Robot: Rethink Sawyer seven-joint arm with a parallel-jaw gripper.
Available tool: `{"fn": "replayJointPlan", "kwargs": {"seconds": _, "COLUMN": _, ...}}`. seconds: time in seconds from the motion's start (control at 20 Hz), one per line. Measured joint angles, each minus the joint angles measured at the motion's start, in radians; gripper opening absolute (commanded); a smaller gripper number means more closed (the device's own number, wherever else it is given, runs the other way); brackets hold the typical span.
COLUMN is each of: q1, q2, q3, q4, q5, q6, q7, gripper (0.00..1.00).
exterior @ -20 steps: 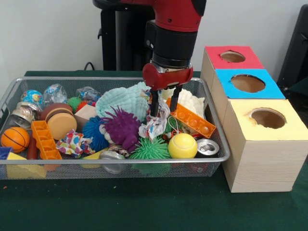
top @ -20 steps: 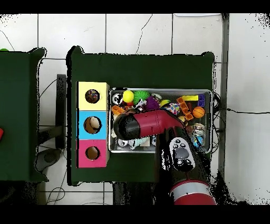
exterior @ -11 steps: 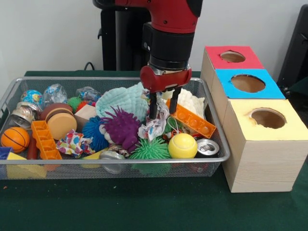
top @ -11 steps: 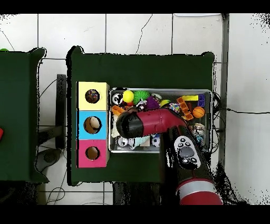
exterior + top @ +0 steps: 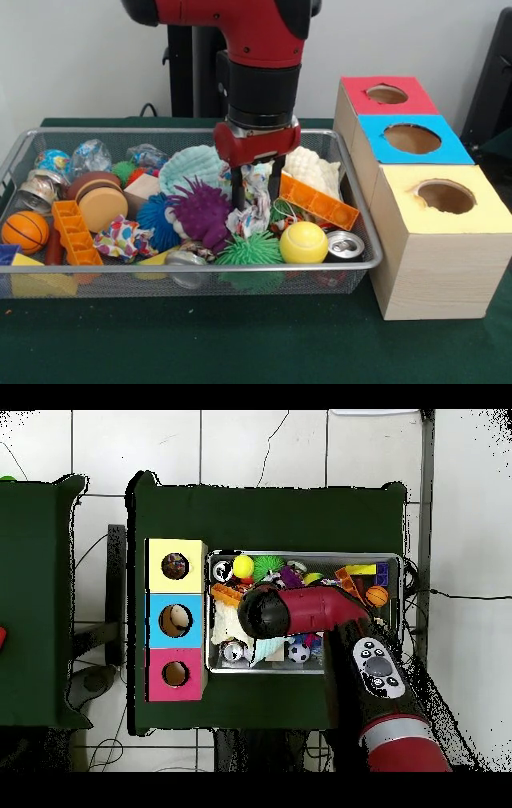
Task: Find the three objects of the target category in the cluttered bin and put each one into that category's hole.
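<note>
Three holes top the boxes (image 5: 432,200); jaws straddle one crumpled wrapper (image 5: 256,196).

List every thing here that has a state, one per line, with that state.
gripper: lowered into the bin, shut on the crumpled paper wad
crumpled paper wad: pinched between the fingers, standing above the clutter
soda can: standing upright, top facing up
wire mesh bin: full of clutter
yellow-topped box: hole open, inside dark
blue-topped box: hole open
red-topped box: hole open
</note>
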Motion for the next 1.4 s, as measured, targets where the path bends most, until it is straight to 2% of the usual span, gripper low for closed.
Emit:
{"fn": "replayJointPlan", "kwargs": {"seconds": 0.2, "q1": -0.032, "q2": 0.016, "q3": 0.022, "q4": -0.011, "q5": 0.0, "q6": 0.0, "q7": 0.0, "gripper": 1.0}}
{"fn": "replayJointPlan", "kwargs": {"seconds": 0.25, "q1": -0.04, "q2": 0.019, "q3": 0.032, "q4": -0.011, "q5": 0.0, "q6": 0.0, "q7": 0.0, "gripper": 0.0}}
{"fn": "replayJointPlan", "kwargs": {"seconds": 1.05, "q1": -0.054, "q2": 0.027, "q3": 0.063, "q4": -0.01, "q5": -0.015, "q6": 0.0, "q7": 0.0, "gripper": 0.0}}
{"fn": "replayJointPlan", "kwargs": {"seconds": 1.2, "q1": -0.035, "q2": 0.001, "q3": 0.054, "q4": -0.006, "q5": -0.016, "q6": 0.007, "q7": 0.0, "gripper": 0.0}}
{"fn": "replayJointPlan", "kwargs": {"seconds": 1.4, "q1": 0.018, "q2": -0.075, "q3": 0.047, "q4": 0.0, "q5": -0.017, "q6": 0.066, "q7": 0.0, "gripper": 0.0}}
